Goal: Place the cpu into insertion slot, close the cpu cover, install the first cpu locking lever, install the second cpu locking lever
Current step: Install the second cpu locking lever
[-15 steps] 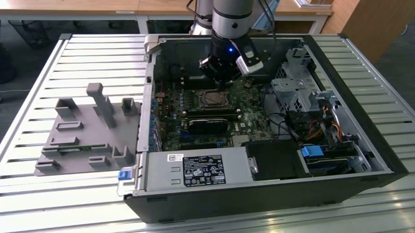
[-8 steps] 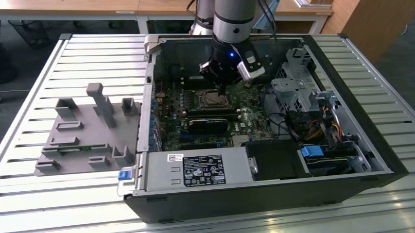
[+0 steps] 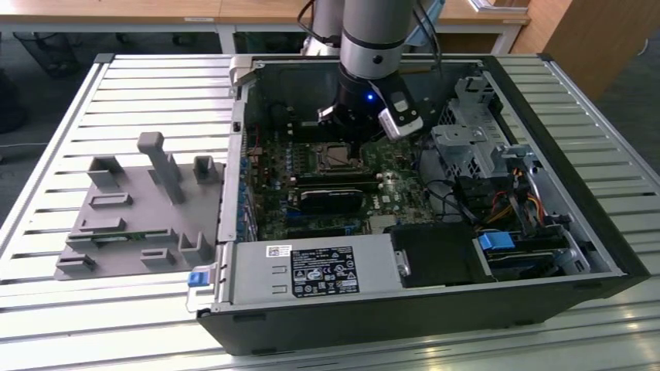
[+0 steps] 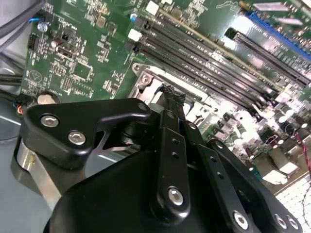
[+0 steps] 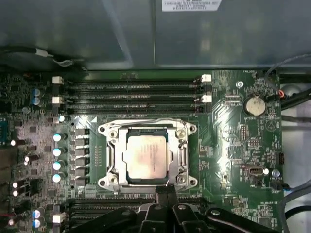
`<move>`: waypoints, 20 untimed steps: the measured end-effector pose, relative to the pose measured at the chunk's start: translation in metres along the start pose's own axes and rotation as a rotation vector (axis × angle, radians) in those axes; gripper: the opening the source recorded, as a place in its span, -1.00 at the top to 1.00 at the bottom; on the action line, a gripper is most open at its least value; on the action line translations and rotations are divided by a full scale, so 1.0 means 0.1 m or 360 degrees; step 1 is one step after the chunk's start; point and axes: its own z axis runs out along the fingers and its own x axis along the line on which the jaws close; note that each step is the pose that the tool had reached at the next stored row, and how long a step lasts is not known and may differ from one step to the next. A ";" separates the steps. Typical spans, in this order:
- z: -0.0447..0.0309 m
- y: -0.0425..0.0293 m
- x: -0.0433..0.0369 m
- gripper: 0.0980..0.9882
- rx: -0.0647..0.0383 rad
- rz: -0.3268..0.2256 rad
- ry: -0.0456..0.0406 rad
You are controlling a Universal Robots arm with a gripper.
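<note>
We see the cpu [image 5: 146, 162] seated in the insertion slot [image 5: 112, 160] with the cpu cover [image 5: 183, 156] shut around it, directly ahead of the gripper [image 5: 164, 190]. Its jaws are pressed together, holding nothing, just touching the cover's near edge

Arm's gripper [image 3: 351, 133] hangs over the insertion slot [image 3: 333, 157] on the green board inside the open computer case [image 3: 577, 193], grey fixture tray [image 3: 134, 209] at exterior view's left.
</note>
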 end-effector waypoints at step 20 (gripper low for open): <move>0.048 -0.155 0.226 0.98 -0.0060 0.0000 0.0002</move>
